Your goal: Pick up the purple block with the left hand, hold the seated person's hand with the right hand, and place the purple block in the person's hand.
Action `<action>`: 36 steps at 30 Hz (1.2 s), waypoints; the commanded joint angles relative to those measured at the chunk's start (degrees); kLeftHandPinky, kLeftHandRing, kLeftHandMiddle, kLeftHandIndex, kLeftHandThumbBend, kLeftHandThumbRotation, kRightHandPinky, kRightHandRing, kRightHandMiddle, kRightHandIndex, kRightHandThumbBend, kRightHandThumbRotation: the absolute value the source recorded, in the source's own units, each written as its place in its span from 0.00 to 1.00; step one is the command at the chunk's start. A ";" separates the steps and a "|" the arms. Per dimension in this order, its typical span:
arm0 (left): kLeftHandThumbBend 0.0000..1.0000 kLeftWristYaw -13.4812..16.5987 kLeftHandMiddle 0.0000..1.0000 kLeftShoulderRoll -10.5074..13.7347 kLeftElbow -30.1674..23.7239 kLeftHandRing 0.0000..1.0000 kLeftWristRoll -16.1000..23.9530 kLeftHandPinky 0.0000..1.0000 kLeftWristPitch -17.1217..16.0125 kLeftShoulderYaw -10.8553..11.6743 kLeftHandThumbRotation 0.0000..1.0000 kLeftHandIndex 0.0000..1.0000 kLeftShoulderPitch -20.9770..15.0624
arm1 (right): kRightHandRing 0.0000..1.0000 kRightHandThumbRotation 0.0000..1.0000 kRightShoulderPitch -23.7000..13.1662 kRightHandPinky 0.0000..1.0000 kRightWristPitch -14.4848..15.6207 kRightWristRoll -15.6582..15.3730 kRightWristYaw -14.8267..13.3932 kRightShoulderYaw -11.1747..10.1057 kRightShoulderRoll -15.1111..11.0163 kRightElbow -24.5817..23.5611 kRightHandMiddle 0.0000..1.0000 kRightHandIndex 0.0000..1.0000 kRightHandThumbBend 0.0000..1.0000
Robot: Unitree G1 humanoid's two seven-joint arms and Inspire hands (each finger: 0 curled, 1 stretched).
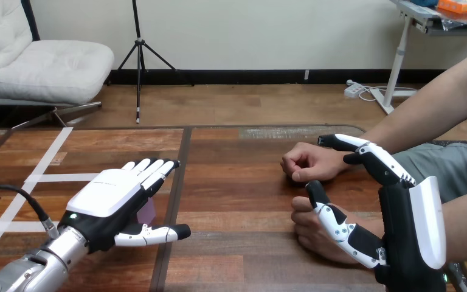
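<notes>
A corner of the purple block (pixel 149 212) shows on the table under my left hand (pixel 112 198). That hand hovers palm down over the block with its fingers straight and its thumb out to the right; it is open. The person's farther hand (pixel 309 162), a loose fist, rests on the table right of centre. Their nearer hand (pixel 311 234) lies closer to me. My right hand (pixel 410 225) stands to the right of the two, open. Its fingers (pixel 374 159) reach past the farther wrist and its thumb (pixel 334 222) lies across the nearer hand, without curling round it.
White tape lines (pixel 42 164) cross the wooden table (pixel 231 201) at the left. The person's forearms (pixel 438 103) come in from the right edge.
</notes>
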 commanded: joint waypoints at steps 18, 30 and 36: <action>0.78 1.49 1.00 1.79 2.19 1.00 -0.08 1.00 2.40 -0.79 1.00 1.00 -5.18 | 0.72 0.32 -2.23 0.65 -0.43 1.16 1.09 -0.87 -0.87 -1.98 0.72 0.70 0.40; 0.78 0.75 1.00 1.96 4.10 1.00 -0.69 1.00 3.06 -1.37 1.00 1.00 -6.01 | 0.73 0.32 -2.10 0.65 -0.52 1.27 1.56 -1.00 -0.85 -2.14 0.72 0.70 0.40; 0.78 0.62 1.00 2.03 5.19 1.00 -0.79 1.00 3.43 -1.91 1.00 1.00 -6.55 | 0.72 0.31 -1.99 0.65 -0.57 1.45 1.84 -1.04 -0.86 -2.18 0.72 0.70 0.40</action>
